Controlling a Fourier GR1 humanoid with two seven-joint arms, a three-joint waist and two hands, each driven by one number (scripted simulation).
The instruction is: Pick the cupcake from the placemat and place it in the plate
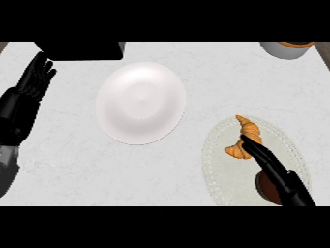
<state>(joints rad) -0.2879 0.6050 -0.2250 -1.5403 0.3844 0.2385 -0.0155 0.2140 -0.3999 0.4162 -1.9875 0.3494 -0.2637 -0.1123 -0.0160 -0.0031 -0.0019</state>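
A pale oval placemat (221, 162) lies at the lower right of the counter. On it a brown cupcake (263, 186) shows only as a dark rounded edge, mostly hidden beneath my right hand (278, 174). That hand stretches over the cupcake with straight fingers, and its fingertips (247, 141) reach an orange croissant (247, 130) on the mat's far part. The white plate (140, 102) sits in the middle of the counter, left of the mat, with nothing on it. My left hand (33, 82) rests open at the left edge, fingers up.
A black box (82, 50) stands at the back, just beyond the plate. A white-grey pot with an orange rim and dark contents (287, 48) sits at the back right corner. Dark wood shows past the counter's left and right edges.
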